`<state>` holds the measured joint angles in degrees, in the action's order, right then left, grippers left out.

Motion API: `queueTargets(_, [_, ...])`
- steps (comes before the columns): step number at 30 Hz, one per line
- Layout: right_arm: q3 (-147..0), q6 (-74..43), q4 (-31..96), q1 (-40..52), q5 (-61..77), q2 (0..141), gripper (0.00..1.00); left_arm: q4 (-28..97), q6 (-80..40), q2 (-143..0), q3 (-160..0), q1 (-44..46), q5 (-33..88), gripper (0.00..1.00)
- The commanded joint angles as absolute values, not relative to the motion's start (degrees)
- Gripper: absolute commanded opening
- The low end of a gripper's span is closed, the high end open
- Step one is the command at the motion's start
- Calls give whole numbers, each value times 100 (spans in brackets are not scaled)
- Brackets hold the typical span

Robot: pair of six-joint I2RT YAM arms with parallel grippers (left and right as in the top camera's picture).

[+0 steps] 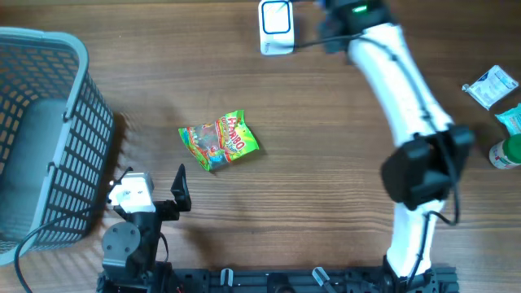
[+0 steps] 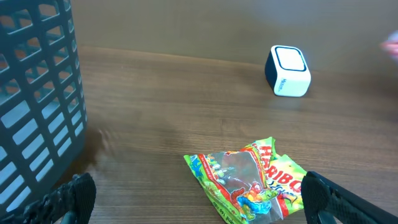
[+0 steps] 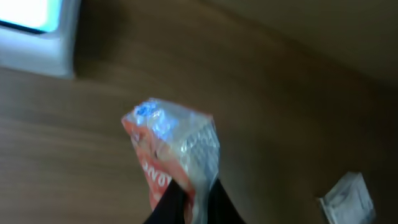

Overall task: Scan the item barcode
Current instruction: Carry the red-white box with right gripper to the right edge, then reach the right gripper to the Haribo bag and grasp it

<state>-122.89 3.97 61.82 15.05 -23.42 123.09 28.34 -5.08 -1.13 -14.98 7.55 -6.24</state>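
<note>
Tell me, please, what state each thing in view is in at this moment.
scanner: standing on the table.
small packet: held up near the scanner.
right gripper: shut on the small packet.
left gripper: open, empty.
gummy bag: lying flat, untouched.
basket: upright.
white sachet: lying flat.

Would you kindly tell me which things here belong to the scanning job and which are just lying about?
In use: scanner; red packet pinched in right gripper.
Lying about: Haribo bag; basket; white sachet.
</note>
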Motion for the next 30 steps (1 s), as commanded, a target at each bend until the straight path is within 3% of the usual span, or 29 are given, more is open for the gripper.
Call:
queueTargets(1, [-12027, -493, 6674, 331, -2460, 12331, 4, 2818, -541, -82, -1476, 784, -714, 100])
queueTargets(7, [-10536, -425, 5472, -1662, -1752, 12333, 4, 2818, -541, -82, -1476, 784, -714, 100])
queueTargets(12, [-9955, -469, 4866, -2530, -1389, 12315, 4, 2818, -541, -82, -1476, 784, -714, 100])
queueTargets(13, [-10044, -471, 4897, -2578, -1262, 12307, 26, 2818, -541, -82, -1476, 784, -714, 100])
queueTargets(14, [-10125, -462, 4963, -2591, -1157, 12298, 63, 2818, -541, -82, -1476, 784, -714, 100])
queueTargets(15, [-10278, -469, 5083, -2591, -943, 12274, 87, 2818, -541, -82, -1476, 784, -714, 100])
queueTargets(16, [-10431, -471, 5199, -2569, -637, 12223, 100, 2818, -541, -82, -1476, 784, -714, 100])
queueTargets(20, [-10798, -777, 5476, -2296, 272, 11640, 100, 2818, -541, -82, -1476, 784, -714, 100])
queueTargets(26, [-10595, -1575, 6101, -1055, 3583, 11126, 100, 2818, -541, -82, -1476, 784, -714, 100])
queueTargets(30, [-9561, -3983, 5916, 530, 4263, 11126, 100, 2818, -541, -82, -1476, 784, -714, 100])
